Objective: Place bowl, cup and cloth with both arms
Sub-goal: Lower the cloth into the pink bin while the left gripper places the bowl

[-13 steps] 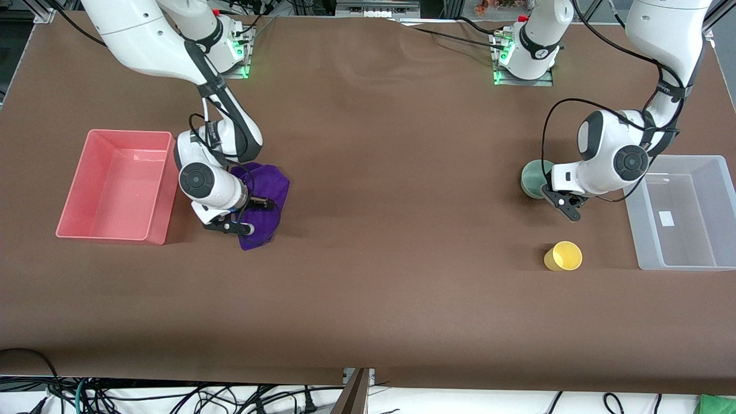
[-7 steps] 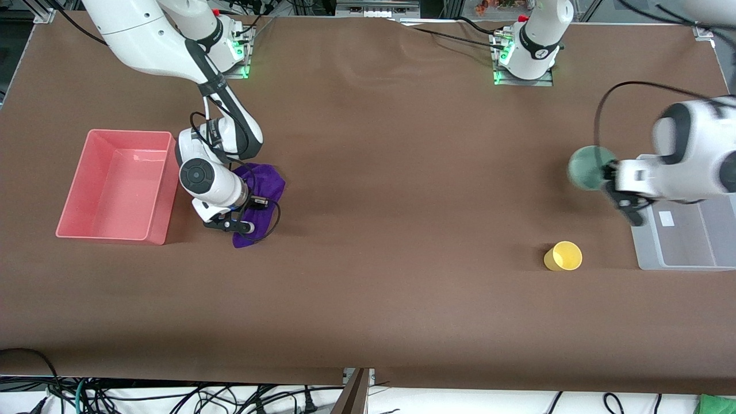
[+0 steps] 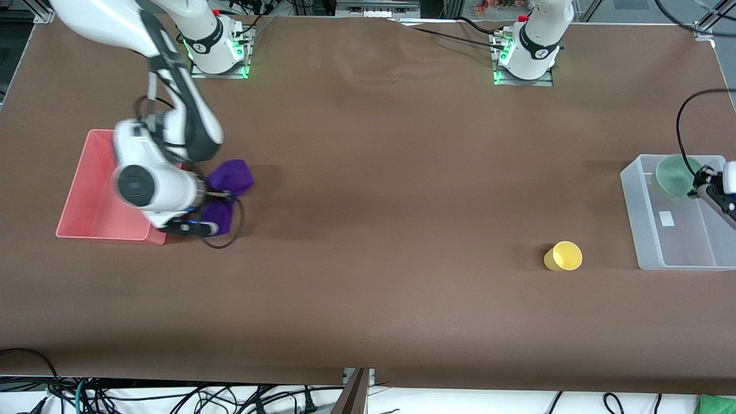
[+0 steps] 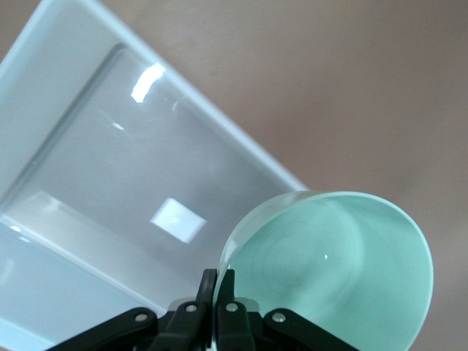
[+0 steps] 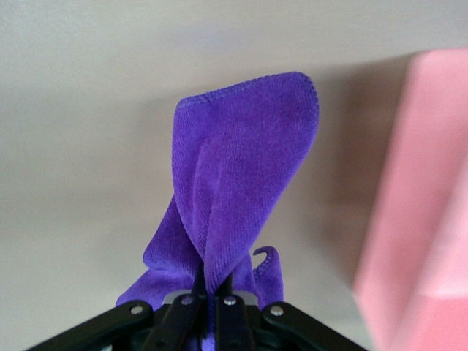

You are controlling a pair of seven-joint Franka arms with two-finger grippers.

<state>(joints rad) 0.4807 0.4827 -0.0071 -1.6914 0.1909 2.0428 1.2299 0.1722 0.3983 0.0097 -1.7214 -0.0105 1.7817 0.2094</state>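
Note:
My left gripper [image 3: 702, 185] is shut on the rim of the pale green bowl [image 3: 676, 175] and holds it in the air over the clear bin [image 3: 635, 215]. In the left wrist view the bowl [image 4: 336, 263] is pinched at its rim by my left gripper [image 4: 218, 281]. My right gripper [image 3: 208, 198] is shut on the purple cloth [image 3: 230, 178], lifted off the table beside the pink bin [image 3: 92, 167]. The cloth [image 5: 241, 175] hangs from the right gripper [image 5: 216, 285] in the right wrist view. The yellow cup [image 3: 563, 256] stands on the table beside the clear bin.
The pink bin [image 5: 417, 219] stands at the right arm's end of the table, the clear bin [image 4: 88, 110] at the left arm's end. Both arm bases stand along the table edge farthest from the front camera.
My left gripper lifted the bowl and carried it from the table to over the clear bin. My right gripper lifted the cloth and moved it toward the pink bin.

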